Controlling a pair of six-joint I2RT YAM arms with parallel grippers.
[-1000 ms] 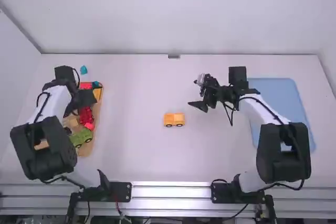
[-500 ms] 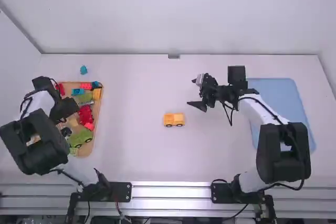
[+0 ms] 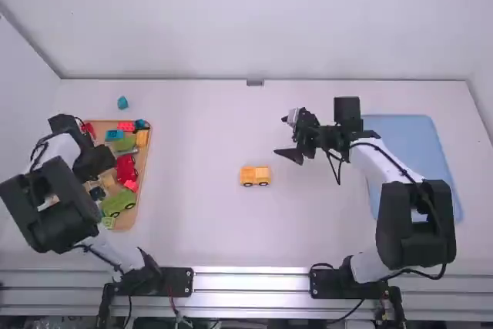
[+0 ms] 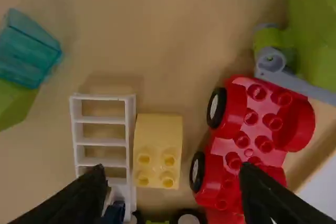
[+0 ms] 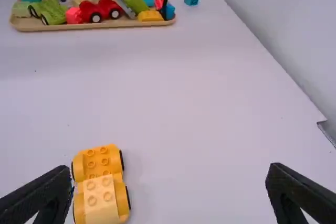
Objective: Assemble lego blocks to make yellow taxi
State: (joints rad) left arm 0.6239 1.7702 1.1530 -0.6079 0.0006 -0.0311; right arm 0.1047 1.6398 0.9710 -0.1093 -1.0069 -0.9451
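In the high view, my left gripper [image 3: 94, 161] is over the wooden tray [image 3: 148, 161]. The left wrist view looks down on a pale yellow block [image 4: 158, 150] beside a white rack-like piece [image 4: 129, 156]; my left gripper [image 4: 172, 170] is open above them, nothing held. The yellow car [image 3: 256, 176] stands mid-table. My right gripper [image 3: 285, 136] is held beyond it and to its right. In the right wrist view, the right gripper [image 5: 170, 169] is open and unloaded; the car [image 5: 100, 156] carries a paler yellow block [image 5: 100, 195] on one end.
A red car [image 4: 244, 140], green pieces [image 3: 118, 203] and a brighter yellow piece [image 3: 142, 138] also lie in the tray. One teal block [image 3: 122, 102] rests on the table beyond it. At the right, a blue mat [image 3: 408, 140] lies partly under the right arm.
The left arm has drawn left and back toward its base, uncovering blocks in the tray's far part, and is nearly still since the second frame. My right gripper has shifted very slightly left.
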